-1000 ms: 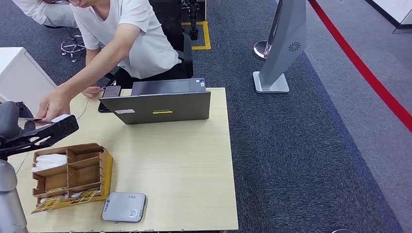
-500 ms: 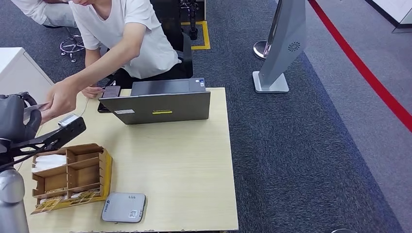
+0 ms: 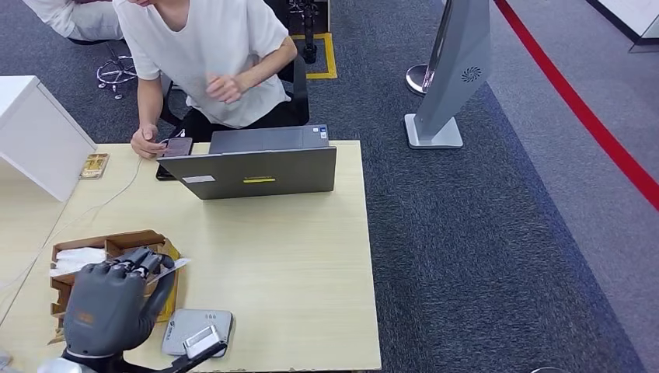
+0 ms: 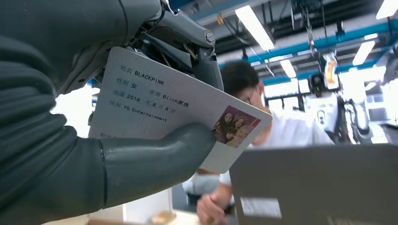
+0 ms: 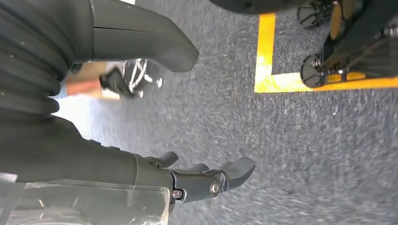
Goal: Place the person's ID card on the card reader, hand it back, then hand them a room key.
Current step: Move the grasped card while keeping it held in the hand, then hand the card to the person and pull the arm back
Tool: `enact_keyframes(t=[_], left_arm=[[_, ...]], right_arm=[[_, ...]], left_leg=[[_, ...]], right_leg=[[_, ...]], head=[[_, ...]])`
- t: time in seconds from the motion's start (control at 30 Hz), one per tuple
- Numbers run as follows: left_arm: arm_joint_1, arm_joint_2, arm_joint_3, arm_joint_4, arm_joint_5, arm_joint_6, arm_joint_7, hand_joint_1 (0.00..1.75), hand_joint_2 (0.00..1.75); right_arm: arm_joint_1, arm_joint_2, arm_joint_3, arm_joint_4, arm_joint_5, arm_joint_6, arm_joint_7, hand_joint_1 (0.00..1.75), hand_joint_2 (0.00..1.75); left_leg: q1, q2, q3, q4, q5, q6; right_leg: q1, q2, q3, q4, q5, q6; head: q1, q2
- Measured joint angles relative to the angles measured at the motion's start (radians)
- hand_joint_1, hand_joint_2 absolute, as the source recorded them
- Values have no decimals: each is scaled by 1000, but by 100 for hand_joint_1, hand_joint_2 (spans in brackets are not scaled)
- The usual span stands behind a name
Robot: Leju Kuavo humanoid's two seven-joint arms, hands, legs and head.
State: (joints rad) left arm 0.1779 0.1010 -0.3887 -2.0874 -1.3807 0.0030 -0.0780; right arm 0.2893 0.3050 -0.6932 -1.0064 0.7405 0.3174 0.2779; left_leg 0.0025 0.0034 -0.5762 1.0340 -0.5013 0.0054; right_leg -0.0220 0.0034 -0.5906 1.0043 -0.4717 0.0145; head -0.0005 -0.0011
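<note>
White ID card (image 4: 173, 110) clamped between thumb and fingers of left hand (image 3: 109, 303), low over the table's near-left corner, beside grey card reader (image 3: 198, 331). Card in hand; not yet laid on reader, so read, hand-back and room key all pending, by the look of it. Right hand (image 5: 187, 180) empty, fingers apart, over carpet. Count: one card, one reader, one cardboard organiser (image 3: 116, 268), one laptop (image 3: 256, 171), two people (image 3: 210, 54).
</note>
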Motion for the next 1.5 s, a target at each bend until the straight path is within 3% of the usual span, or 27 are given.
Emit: enact_keyframes(t=[0.33, 0.57, 0.83, 1.03, 1.23, 1.5], left_arm=[[27, 3, -25, 173, 26, -12, 42, 175, 175], [43, -42, 13, 286, -95, -121, 146, 175, 175], [70, -101, 77, 358, -143, -187, 123, 175, 175], [68, -119, 89, 371, -145, -214, 113, 175, 175], [63, -121, 90, 363, -149, -135, 103, 175, 175], [11, -121, 90, 229, -153, -35, 79, 175, 175]], right_arm=[[38, 0, 129, -39, 35, 18, -26, 0, 175], [30, 0, 131, -43, 100, 27, -26, 0, 175], [13, 0, 112, -42, 155, 41, -39, 0, 175], [9, 0, 96, -35, 179, 47, -60, 0, 175], [10, 0, 93, -33, 151, 39, -58, 0, 175], [45, 0, 141, -55, 62, 24, -15, 0, 175]], left_leg=[[0, 0, 1, 0, 2, -1], [0, 0, 1, 0, 2, -1], [0, -1, 1, 0, 2, -1], [0, -2, 2, 0, 2, -1], [0, -2, 3, 0, 3, -1], [0, -3, 3, 0, 3, 0]], right_leg=[[0, 0, 1, 0, 1, -1], [0, 0, 2, 0, 1, -1], [0, -1, 2, 0, 1, -1], [0, -3, 4, 0, 1, -1], [0, -3, 4, 0, 1, -1], [0, -4, 4, 0, 1, -1]], head=[[0, 0], [0, 0], [0, 0], [0, 0], [0, 0], [0, 0]])
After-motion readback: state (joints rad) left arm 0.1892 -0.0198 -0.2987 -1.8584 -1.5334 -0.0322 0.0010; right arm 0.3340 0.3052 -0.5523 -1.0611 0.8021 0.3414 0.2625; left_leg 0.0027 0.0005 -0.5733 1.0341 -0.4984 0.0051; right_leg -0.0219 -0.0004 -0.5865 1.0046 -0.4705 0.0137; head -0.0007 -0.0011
